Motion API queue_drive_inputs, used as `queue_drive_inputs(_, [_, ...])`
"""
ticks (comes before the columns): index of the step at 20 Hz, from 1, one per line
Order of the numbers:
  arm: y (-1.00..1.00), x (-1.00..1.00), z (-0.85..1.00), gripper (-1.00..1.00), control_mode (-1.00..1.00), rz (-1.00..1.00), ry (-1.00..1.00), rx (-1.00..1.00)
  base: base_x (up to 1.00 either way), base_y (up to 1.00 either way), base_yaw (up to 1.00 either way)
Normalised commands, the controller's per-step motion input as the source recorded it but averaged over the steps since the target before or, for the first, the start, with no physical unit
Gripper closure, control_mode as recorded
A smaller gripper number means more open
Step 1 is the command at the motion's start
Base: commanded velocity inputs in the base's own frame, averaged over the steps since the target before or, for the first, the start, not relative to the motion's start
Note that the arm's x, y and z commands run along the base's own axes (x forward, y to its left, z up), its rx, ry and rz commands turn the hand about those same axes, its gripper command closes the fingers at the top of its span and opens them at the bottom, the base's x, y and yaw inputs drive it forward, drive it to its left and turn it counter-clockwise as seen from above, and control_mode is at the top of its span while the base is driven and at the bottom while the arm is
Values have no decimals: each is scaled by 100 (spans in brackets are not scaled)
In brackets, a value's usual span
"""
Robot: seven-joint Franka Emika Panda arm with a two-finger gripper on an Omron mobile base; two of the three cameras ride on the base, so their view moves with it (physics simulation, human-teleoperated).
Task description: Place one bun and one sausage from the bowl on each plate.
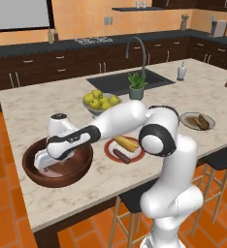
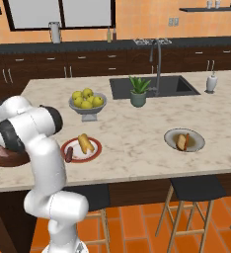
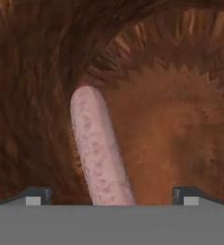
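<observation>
1. The two-finger gripper (image 3: 112, 195) is down inside the large round dark-brown wooden bowl (image 1: 81, 169), jaws spread wide and holding nothing; one fingertip (image 3: 35, 195) stands to each side of a pale pink sausage (image 3: 98, 150) lying on the bowl's floor.
2. That sausage runs up the hand view between the tips, touching neither.
3. Just beside the bowl, on the side toward the sink, sits the small round white plate with a red rim (image 1: 110, 154), carrying a yellow bun (image 1: 126, 143) and a dark red sausage (image 1: 121, 156) side by side.
4. Behind that plate stands a grey footed bowl of yellow-green fruit (image 1: 101, 101).
5. Well apart from the wooden bowl, at the counter's far end, lies the grey plate with an olive-brown centre (image 1: 186, 117), holding a bun (image 2: 181, 142) and a sausage (image 2: 187, 140).
</observation>
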Motion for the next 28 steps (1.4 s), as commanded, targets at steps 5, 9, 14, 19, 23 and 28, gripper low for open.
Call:
queue_drive_inputs(5, [2,13,-39,-100,-100,0,19,-5,0,0,0])
queue_drive_inputs(9, [4,-6,-73,-100,-100,-2,23,-15,0,0,0])
queue_drive_inputs(14, [-13,-2,-66,-100,-100,-8,5,-24,0,0,0])
queue_drive_inputs(19, [-53,-12,-47,100,-100,-5,0,-9,0,0,0])
queue_drive_inputs(23, [-4,-7,-19,100,-100,0,-1,-1,0,0,0])
queue_drive_inputs(28, [-17,-59,15,100,-100,0,-16,0,0,0,0])
